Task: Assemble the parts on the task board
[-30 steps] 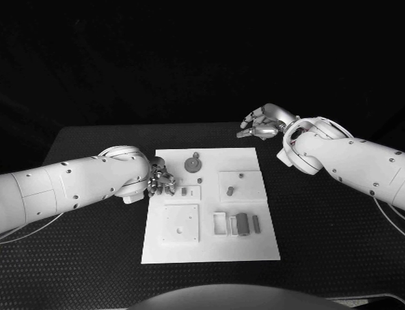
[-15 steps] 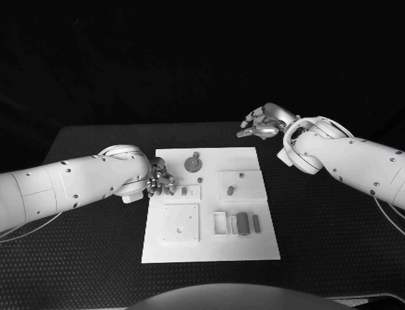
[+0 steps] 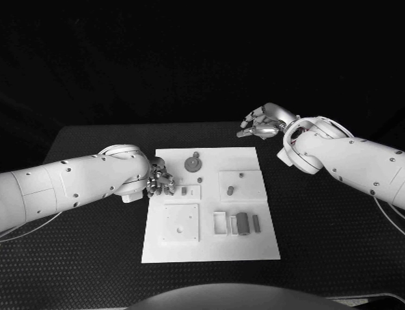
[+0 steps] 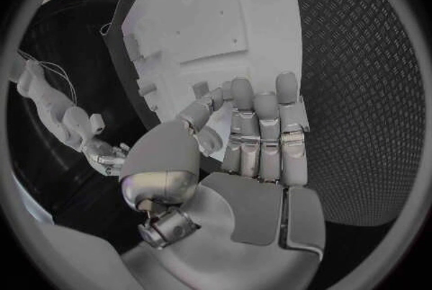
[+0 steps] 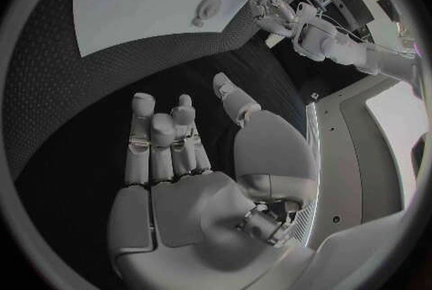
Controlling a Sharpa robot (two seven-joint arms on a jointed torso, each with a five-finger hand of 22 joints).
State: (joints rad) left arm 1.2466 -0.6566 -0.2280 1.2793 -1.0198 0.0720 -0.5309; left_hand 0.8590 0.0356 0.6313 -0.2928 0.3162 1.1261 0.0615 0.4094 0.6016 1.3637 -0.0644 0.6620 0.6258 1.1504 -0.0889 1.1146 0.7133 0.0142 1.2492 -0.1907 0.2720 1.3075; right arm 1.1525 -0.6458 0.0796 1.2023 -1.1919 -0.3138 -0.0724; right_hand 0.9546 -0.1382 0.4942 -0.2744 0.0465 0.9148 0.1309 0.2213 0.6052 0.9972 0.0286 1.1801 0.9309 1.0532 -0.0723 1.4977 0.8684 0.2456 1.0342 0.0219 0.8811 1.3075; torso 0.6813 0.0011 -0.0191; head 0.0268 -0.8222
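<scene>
In the head view, the flat white rectangular task board (image 3: 212,205) is being shown at the centre of the black textured table (image 3: 332,226). A dark round disc part (image 3: 194,165) is lying at its twelve o'clock end, and dark block parts (image 3: 243,223) are sitting in a recessed tray (image 3: 220,223) at five o'clock. The left hand (image 3: 160,179) is being held at the board's nine o'clock edge. The right hand (image 3: 263,123) is being held over the table beyond the one o'clock corner.

In the left wrist view, the left hand (image 4: 243,139) is being shown with fingers curled and nearly closed, most likely on a small part, over the board (image 4: 216,16).

In the right wrist view, the right hand (image 5: 180,153) is being shown spread, gripping nothing.
</scene>
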